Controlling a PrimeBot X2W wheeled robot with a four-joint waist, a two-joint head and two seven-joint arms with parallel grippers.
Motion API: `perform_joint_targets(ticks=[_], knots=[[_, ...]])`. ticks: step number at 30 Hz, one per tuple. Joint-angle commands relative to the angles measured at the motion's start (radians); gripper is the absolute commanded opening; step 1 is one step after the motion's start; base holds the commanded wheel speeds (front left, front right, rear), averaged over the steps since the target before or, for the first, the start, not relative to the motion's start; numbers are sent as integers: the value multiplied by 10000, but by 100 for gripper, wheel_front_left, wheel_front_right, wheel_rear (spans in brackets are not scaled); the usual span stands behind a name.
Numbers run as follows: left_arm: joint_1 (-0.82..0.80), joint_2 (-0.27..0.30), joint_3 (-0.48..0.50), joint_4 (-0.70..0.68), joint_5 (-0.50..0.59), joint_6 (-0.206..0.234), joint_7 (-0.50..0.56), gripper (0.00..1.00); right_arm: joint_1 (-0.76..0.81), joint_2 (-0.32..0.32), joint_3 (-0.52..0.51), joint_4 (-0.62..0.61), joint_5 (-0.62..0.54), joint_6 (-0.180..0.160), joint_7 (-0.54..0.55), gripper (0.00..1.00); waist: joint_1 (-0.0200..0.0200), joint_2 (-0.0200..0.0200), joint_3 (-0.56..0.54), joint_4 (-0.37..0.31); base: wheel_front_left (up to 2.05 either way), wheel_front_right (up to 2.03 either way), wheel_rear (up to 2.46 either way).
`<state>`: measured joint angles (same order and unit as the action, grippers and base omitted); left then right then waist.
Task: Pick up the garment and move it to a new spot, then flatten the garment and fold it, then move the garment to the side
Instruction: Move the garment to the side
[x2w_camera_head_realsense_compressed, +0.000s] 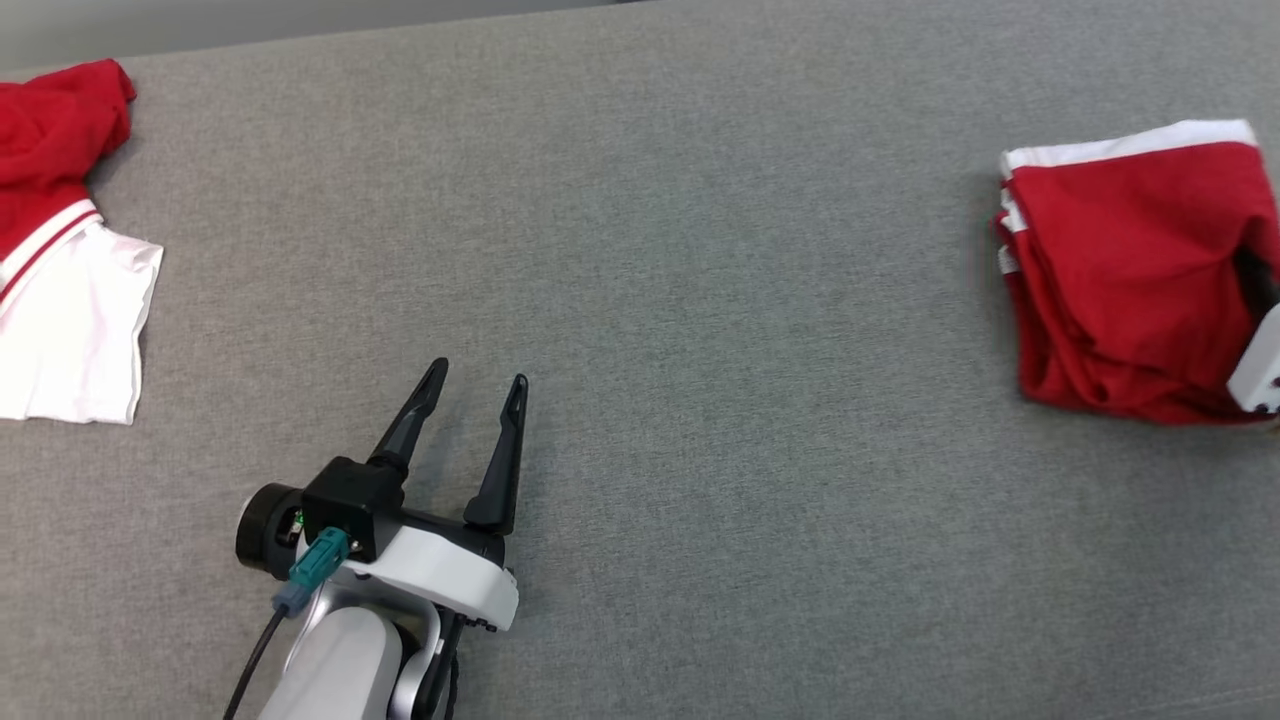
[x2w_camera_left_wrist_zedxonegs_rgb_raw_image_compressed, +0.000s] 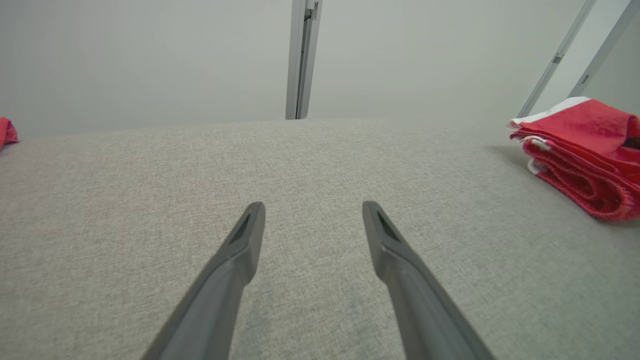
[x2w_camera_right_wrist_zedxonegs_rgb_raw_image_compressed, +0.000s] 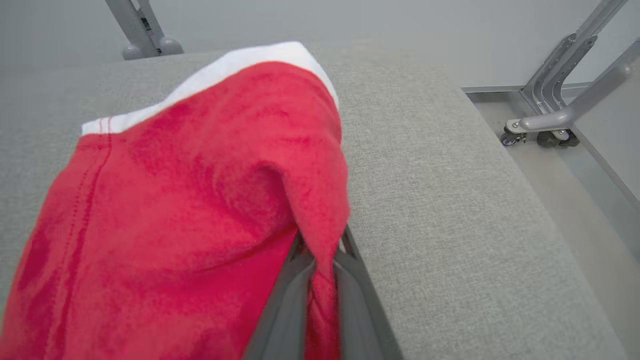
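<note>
While the right gripper (x2w_camera_right_wrist_zedxonegs_rgb_raw_image_compressed: 322, 250) is pinched shut on a fold of the red garment (x2w_camera_right_wrist_zedxonegs_rgb_raw_image_compressed: 200, 200), its two dark fingers (x2w_camera_right_wrist_zedxonegs_rgb_raw_image_compressed: 287, 310) stand close together with a strip of red cloth caught between them. From the head view that garment (x2w_camera_head_realsense_compressed: 1130, 270) is a folded bundle with a white band along its far edge. It lies on the grey table (x2w_camera_head_realsense_compressed: 700, 300) at the robot's far right, not far from the table's right edge. The cloth drapes over the fingertips and hides them.

The left gripper (x2w_camera_head_realsense_compressed: 478, 375) is spread wide and holds nothing. It sits over bare table at the lower left, well apart from the garment, and it does not touch the surface. Another piece of clothing (x2w_camera_head_realsense_compressed: 60, 250), red and white, lies at the far left. Beyond the table's right edge stands a metal frame (x2w_camera_right_wrist_zedxonegs_rgb_raw_image_compressed: 560, 110) on small wheels.
</note>
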<state>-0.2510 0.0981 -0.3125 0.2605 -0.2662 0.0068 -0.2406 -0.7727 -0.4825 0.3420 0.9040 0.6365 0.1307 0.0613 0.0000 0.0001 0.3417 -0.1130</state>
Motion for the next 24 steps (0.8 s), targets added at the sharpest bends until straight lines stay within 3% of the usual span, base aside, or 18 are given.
perform_joint_targets(ticks=[1, 24], knots=[[-160, 72, 27, -62, 72, 57, 14, 100, -181, -125, -49, 109, -59, 1, -89, 0, 0, -1, 194, 213, 0, 0, 0], [-304, 208, -194, -850, 17, 251, 149, 100, -1691, -1758, -240, 1896, -375, 1, -758, 0, 0, -1, 953, 995, 0, 0, 0]])
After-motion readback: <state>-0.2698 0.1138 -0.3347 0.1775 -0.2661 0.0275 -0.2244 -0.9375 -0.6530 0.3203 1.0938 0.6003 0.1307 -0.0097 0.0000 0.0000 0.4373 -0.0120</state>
